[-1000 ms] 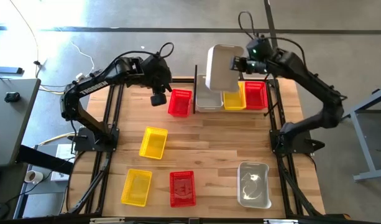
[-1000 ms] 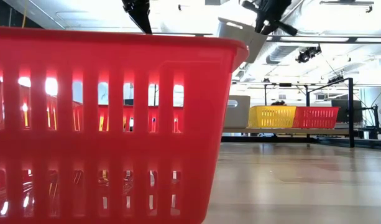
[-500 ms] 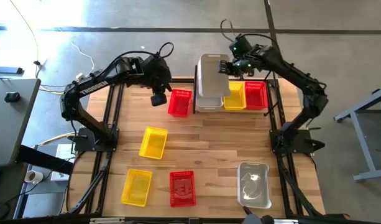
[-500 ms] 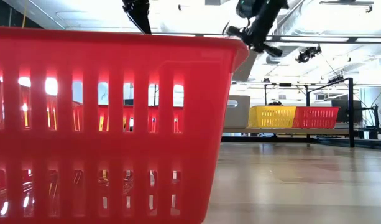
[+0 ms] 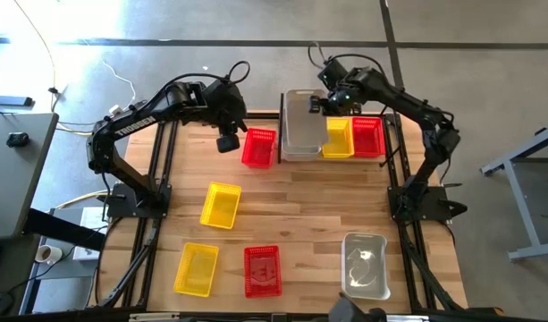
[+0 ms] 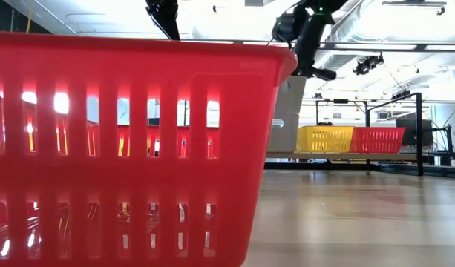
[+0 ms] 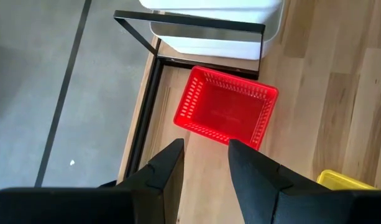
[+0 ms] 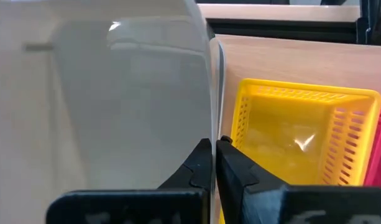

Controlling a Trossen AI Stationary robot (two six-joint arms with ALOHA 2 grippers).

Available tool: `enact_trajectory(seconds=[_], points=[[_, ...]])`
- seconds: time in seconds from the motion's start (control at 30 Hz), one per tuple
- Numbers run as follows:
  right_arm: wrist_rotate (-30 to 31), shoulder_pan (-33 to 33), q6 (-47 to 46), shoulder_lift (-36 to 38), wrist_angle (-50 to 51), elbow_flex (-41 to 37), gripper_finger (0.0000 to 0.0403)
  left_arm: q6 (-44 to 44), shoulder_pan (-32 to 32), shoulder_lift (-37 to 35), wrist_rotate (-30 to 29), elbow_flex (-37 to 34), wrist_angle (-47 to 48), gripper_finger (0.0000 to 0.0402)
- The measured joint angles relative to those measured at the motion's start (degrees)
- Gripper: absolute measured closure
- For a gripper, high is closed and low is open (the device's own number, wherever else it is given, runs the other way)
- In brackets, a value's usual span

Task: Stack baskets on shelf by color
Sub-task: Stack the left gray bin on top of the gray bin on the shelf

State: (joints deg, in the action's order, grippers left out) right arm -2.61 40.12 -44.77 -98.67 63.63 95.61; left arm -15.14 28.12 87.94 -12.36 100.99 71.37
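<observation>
1. Nine baskets are on my table at this moment, and my right gripper (image 5: 315,105) holds one of them, a clear basket (image 5: 302,125), over the left bay of the shelf (image 5: 281,125) at the far edge of the table.
2. From the right wrist camera, the fingers (image 8: 199,163) are pinched nearly together on the clear basket's rim (image 8: 210,93), so I read it as gripped by one wall only.
3. Beneath it on the shelf another clear basket (image 5: 295,152) shows its near rim, with a yellow basket (image 5: 337,139) beside it and a red basket (image 5: 368,137) at the right end.
4. My left gripper (image 7: 206,163) waits above the table's far left part, fingers apart and empty, looking down on a loose red basket (image 7: 226,116) that sits just left of the shelf post.
5. Unsorted on the near half of the table: two yellow baskets (image 5: 221,204) (image 5: 196,268), a red one (image 5: 262,270) and a third clear one (image 5: 364,265).
6. Risk, as I judge it: a single-wall pinch lets the basket swing, so it may meet the lower one askew and jam instead of nesting.
7. A corner could also catch the black shelf post, or the held basket could nudge the yellow neighbour along the shelf.
8. Releasing too high would drop it, and light plastic may bounce off the far edge of the table.
</observation>
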Motion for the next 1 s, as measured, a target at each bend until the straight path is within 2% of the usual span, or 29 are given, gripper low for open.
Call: enact_trajectory(seconds=[0.47,1.0], points=[[-2.0,-0.9,-0.3,-4.0,0.9,0.0,0.0403,0.0,0.0,0.0,0.0,0.0,0.0,0.0286],[0.9,-0.4,-1.4,-4.2,1.8,-0.9,0.0403,0.6,0.0,0.0,0.0,0.0,0.8,0.0286]])
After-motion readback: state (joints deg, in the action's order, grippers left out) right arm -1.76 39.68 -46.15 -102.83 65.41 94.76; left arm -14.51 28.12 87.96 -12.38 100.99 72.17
